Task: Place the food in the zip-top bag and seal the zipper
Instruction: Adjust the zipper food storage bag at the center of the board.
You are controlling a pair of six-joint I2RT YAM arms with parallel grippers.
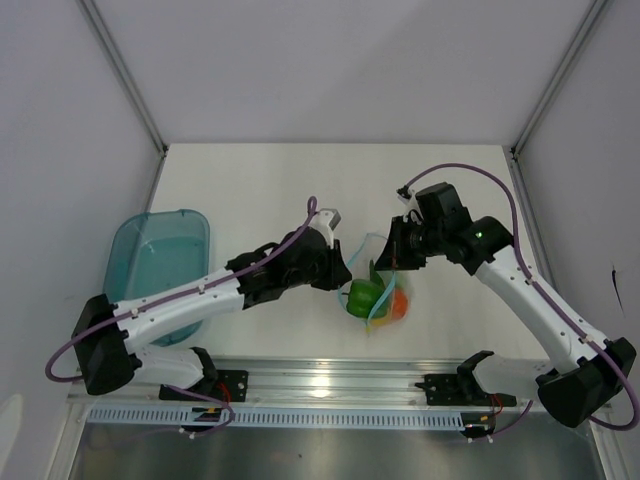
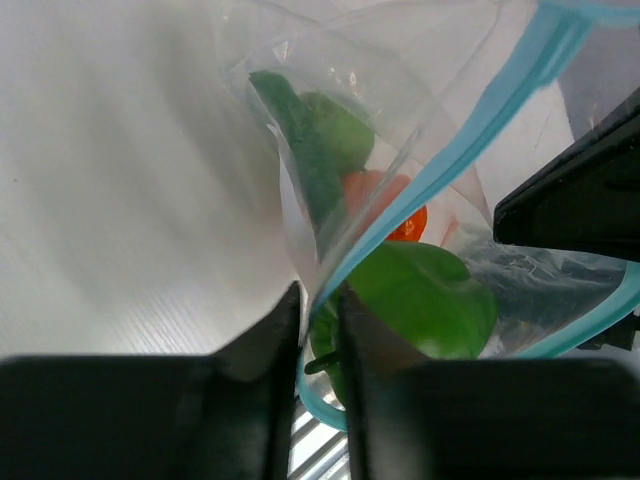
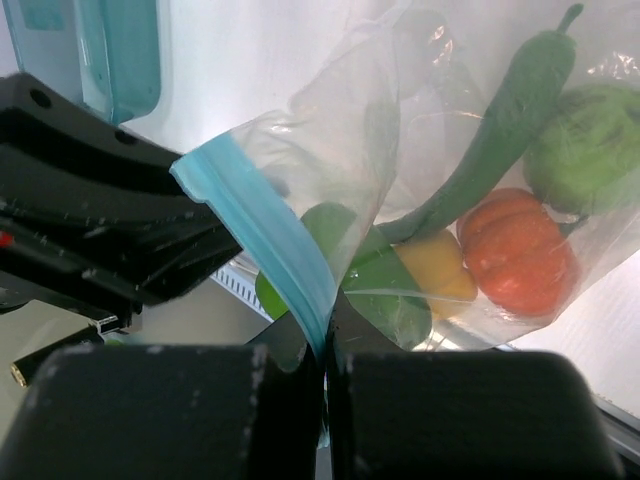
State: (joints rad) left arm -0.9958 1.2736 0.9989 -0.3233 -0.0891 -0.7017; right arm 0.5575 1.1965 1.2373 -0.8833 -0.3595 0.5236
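Observation:
The clear zip-top bag hangs between both grippers above the table, with the food inside. In the right wrist view the bag holds a slim green chili, an orange round fruit, a small yellow piece and two green round ones. My right gripper is shut on the light blue zipper. My left gripper has its jaws a narrow gap apart, with the zipper strip running between them and a green fruit just beyond.
A teal translucent tray sits at the table's left side. The metal rail runs along the near edge just below the bag. The right gripper's black body is close on the right in the left wrist view.

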